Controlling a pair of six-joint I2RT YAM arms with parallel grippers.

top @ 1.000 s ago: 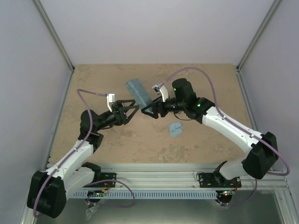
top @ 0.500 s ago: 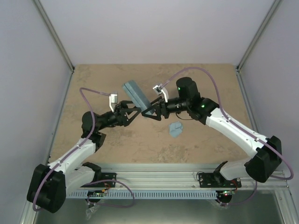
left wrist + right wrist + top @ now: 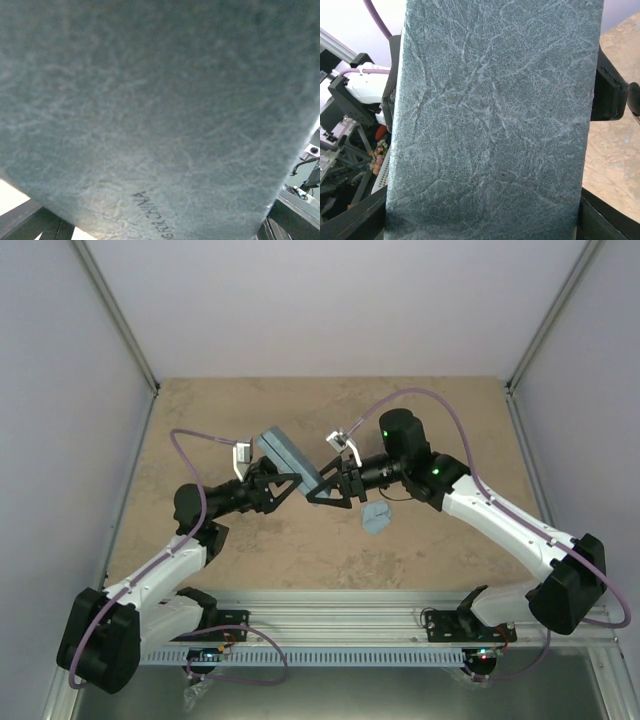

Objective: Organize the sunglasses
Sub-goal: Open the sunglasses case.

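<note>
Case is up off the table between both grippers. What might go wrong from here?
The right gripper holds the case tilted above the table; releasing before the left gripper has clamped it would likely drop it.
The case fills both wrist views, so the left grip cannot be checked.
The grippers sit close; they may collide.

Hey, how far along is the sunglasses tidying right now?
Done: nothing I can confirm. No sunglasses show in any view, and whether a pair is inside the case cannot be told. In hand: the right gripper grips the case above the table, with the left gripper close up to it, jaws wide. Left: the cloth lies loose on the table, so tidying looks unfinished.
</note>
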